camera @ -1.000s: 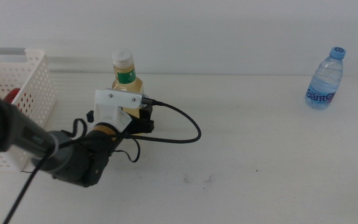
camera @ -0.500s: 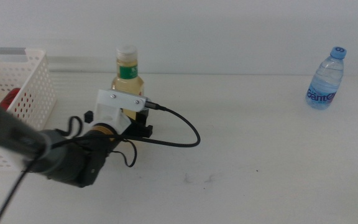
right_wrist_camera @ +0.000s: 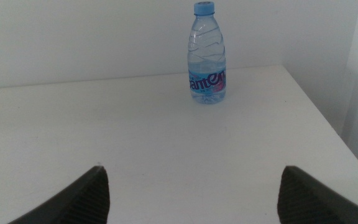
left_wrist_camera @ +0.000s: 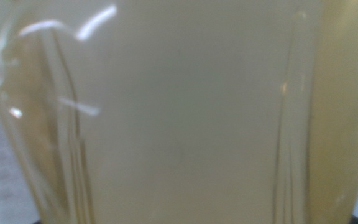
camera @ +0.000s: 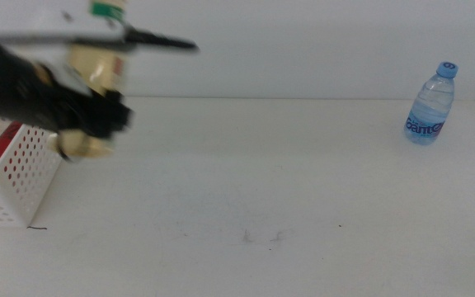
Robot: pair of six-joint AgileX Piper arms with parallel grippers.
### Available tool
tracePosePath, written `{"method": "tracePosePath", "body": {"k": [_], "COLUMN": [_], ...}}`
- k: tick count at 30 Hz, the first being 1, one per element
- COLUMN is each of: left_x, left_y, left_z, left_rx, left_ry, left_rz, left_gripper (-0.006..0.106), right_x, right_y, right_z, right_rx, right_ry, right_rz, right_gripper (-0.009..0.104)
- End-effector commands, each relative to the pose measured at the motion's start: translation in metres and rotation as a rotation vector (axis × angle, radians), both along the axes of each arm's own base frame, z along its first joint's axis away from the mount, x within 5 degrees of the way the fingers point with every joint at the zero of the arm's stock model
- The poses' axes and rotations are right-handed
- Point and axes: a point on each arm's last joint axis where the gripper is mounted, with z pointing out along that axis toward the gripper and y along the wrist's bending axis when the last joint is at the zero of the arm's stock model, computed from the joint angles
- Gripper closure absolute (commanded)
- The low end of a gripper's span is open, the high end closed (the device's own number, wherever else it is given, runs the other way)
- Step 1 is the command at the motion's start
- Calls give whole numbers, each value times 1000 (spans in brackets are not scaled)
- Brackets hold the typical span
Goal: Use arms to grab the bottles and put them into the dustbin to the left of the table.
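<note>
- White wall and a wide white surface (camera: pixel 287 190) fill the middle view; faint scuff marks sit low in the centre of the frame.
- At the upper left of the frame the left arm (camera: pixel 23 87), blurred, reaches in from the left edge. Its left end effector (camera: pixel 97 115) is clamped around the yellow-liquid bottle (camera: pixel 97 91), which hangs in the air clear of the surface and just beside the dustbin (camera: pixel 15 186).
- In the left wrist view the bottle's pale yellow body (left_wrist_camera: pixel 179 112) fills the whole picture, pressed close to the camera.
- A green neck band shows at the top edge of the frame; its print is too blurred to read.
- The dustbin stands at the left edge, white with perforated sides, something red inside it.
- The blue-capped water bottle (camera: pixel 431 103) stands upright at the far right, near the surface's back corner; its label carries blue lettering I cannot read with certainty.
- The right end effector (right_wrist_camera: pixel 191 193) waits with its jaws spread wide, facing that bottle (right_wrist_camera: pixel 207 53) from well apart.
- Bare surface lies between the two bottles.
</note>
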Motion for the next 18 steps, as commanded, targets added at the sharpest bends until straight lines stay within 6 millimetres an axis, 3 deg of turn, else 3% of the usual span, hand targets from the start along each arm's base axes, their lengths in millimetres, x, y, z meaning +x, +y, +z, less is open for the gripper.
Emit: {"method": "tracePosePath", "body": {"k": [1,4,9,13,18], "left_x": [6,21,39,56,78], "left_y": [22,62,126,163,178], "left_z": [32,50,59,36,-5], "left_rx": [45,104,186,169,173], "left_ry": [15,92,210,275,380], "left_rz": [30,117,173,206,194], "left_gripper": [102,102,102,102,102], "right_x": [0,0,0,0,0], "right_y": [-1,-1,-1,-1,-1], "right_z": [-1,-1,-1,-1,-1], "right_rx": [-17,-17,-17,-17,-17], "right_ry": [-7,-7,-7,-7,-7], "right_rz": [-6,-6,-6,-6,-6], "right_gripper": [7,7,7,7,7]}}
